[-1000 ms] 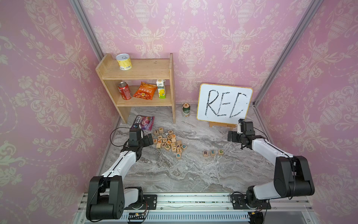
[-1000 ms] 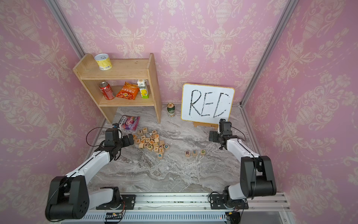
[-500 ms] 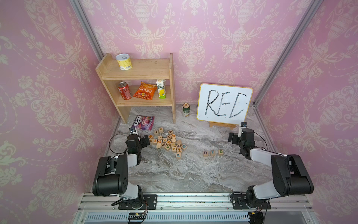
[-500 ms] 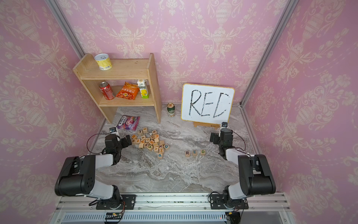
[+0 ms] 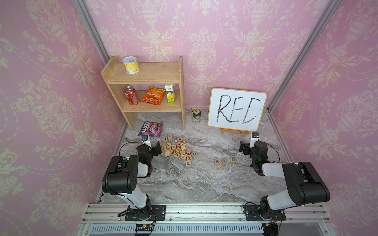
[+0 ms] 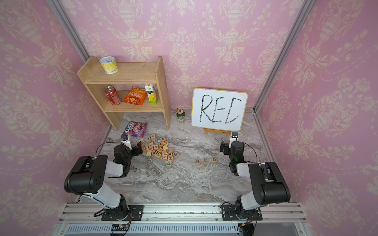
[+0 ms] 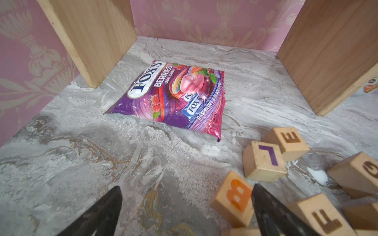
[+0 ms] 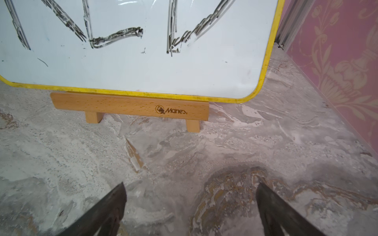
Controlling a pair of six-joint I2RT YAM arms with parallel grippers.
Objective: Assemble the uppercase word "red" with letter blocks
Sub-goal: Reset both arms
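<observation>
At the far left a wooden shelf point(image 5: 143, 73) stands on the marble table point(image 5: 204, 183), with a purple candy bag point(image 5: 151, 129) lying just in front of it. The left fingers point(image 7: 106, 210) stand wide apart with nothing between them, low over the table at the left edge of a loose pile of letter blocks point(image 5: 178, 150); 1 finger sits just beside an orange B block point(image 7: 235, 196). Right of the pile and well apart from it, 3 blocks lie close together in a straight row: R block point(image 5: 217, 161), E block point(image 5: 225, 161), D block point(image 5: 233, 160). Farther back, the white board point(image 5: 237, 110) leans on its wooden stand point(image 8: 131, 106). The right fingers point(image 8: 110, 210), also spread wide and empty, hover over bare table near that stand, right of the row.
</observation>
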